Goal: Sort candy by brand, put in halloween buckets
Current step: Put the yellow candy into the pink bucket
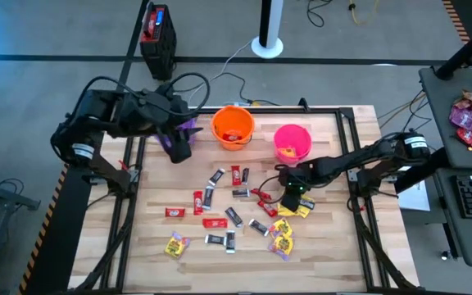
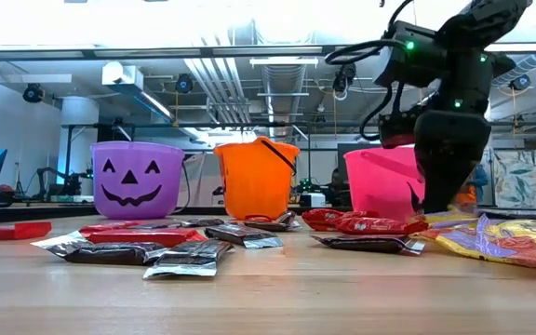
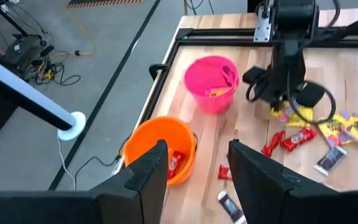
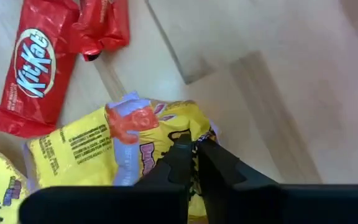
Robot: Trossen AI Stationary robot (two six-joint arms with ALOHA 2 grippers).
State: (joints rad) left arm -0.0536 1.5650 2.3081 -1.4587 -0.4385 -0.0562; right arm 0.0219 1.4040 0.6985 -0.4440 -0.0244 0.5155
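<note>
Right gripper [image 4: 193, 149] is down on the tabletop [image 1: 342, 246], fingers pressed together pinching the edge of a yellow packet [image 4: 92, 149], just on the near side of the pink bucket [image 1: 292, 141]. That bucket sits close behind the pinch, so the carry looks short, and the right arm is clearly the nearer one. A red KitKat bar [image 4: 33, 71] lies just beside the packet, apart from the fingers. Left gripper [image 3: 194, 171] hangs part open and empty beside the orange bucket [image 1: 233, 127], on the far side from the pink one, with the purple bucket [image 2: 138, 180] beyond it. Remaining red, dark and yellow candy lies scattered nearer than the pink bucket
</note>
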